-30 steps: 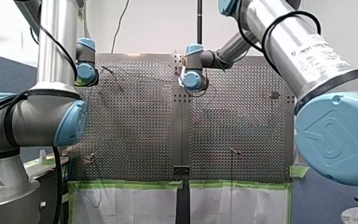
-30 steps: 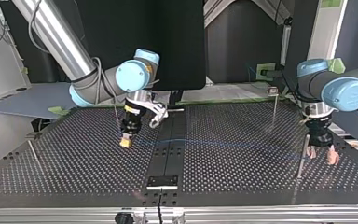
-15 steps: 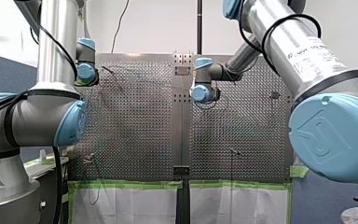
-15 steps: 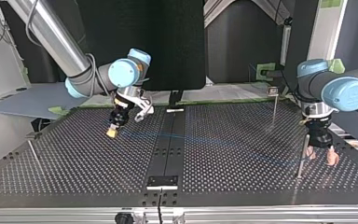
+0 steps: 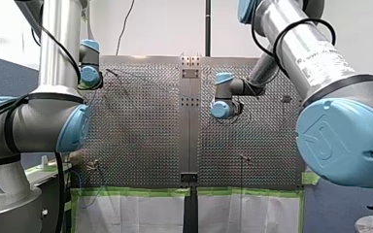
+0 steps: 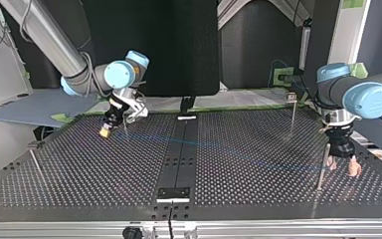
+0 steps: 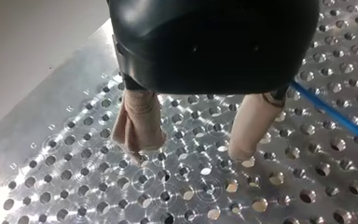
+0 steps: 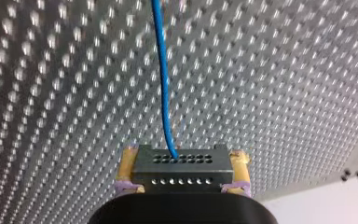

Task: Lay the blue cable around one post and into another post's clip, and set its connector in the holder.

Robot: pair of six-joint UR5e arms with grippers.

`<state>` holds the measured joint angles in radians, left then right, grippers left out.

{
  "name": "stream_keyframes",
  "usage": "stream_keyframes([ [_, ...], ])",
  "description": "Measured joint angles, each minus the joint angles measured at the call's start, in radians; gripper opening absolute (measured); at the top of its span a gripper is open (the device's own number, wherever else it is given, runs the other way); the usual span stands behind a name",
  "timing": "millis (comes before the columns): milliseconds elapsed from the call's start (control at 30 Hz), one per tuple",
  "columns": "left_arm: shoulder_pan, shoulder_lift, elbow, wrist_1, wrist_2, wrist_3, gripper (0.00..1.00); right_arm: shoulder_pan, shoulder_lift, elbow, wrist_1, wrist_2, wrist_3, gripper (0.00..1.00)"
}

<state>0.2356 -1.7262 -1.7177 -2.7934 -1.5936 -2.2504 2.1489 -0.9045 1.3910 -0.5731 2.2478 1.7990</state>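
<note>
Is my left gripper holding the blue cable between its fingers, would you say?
No: my left gripper stands open with nothing in it, and the blue cable runs past beside it.

A white wall (image 5: 165, 29) stands beyond the perforated surface (image 5: 141, 131); green tape (image 5: 136, 192) edges its near side above white sheeting (image 5: 136, 213).

The perforated table (image 6: 258, 149) looks dark in the top view, with a black strip (image 6: 181, 159) along its middle. In the front view, green tape (image 5: 141, 192) runs along its near edge, and a white sheet (image 5: 136, 213) is just below the tape. In the top view a black panel (image 6: 154, 45) stands behind the table, and a grey board (image 6: 35, 107) lies at the left.
</note>
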Motion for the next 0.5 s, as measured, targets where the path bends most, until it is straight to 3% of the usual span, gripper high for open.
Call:
stream_keyframes([
  [500, -0.002, 0.0, 0.0, 0.0, 0.0, 0.002, 1.0, -0.081, 0.005, 0.134, -0.134, 0.011, 0.007, 0.0],
])
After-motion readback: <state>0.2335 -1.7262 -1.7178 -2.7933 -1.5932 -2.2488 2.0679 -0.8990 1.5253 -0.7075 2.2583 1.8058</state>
